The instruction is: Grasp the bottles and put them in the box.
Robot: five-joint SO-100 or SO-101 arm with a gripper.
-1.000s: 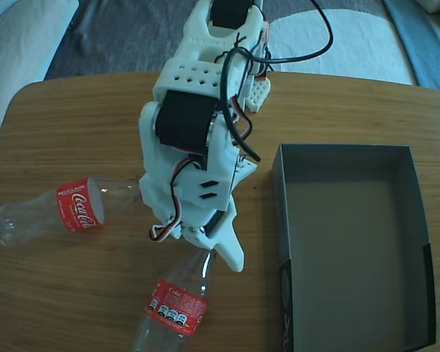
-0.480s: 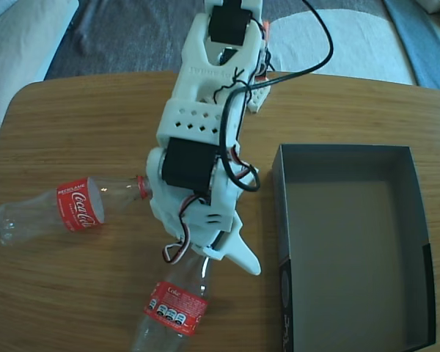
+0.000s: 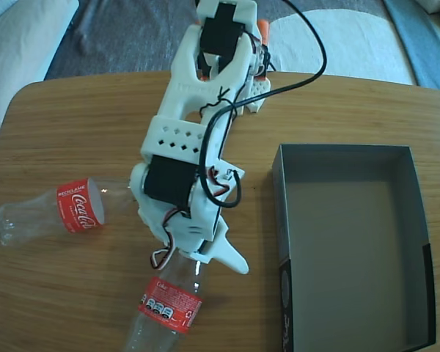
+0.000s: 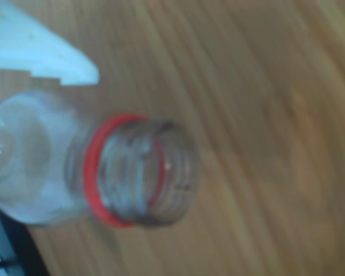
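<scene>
The gripper (image 3: 205, 258) sits over the neck of the near bottle (image 3: 167, 308); in the wrist view one white finger (image 4: 43, 49) lies along the shoulder just above the red ring, w/ the other jaw only a dark sliver at the bottom-left corner, so the neck is btwn them but they're still wide apart, not clamped. Judged: this is the grasp step, and it'll go best if the pinch lands on the shoulder behind the ring, not on the open threaded mouth, since thin clear plastic is slick, round and likely to roll or squirt out; lift slow, keep it level, as the bottle looks almost box-length. That bottle lies on the table (image 3: 73, 117), base running off the bottom edge of the fixed view, red label mid-body. The 2nd bottle (image 3: 55, 209) lies to the left, well apart from the box (image 3: 279, 213), neck hidden under the arm. Box is to the right, shallow, dark outside, matte grey inside, empty. Table is smooth wood-grain w/ rounded corners.
</scene>
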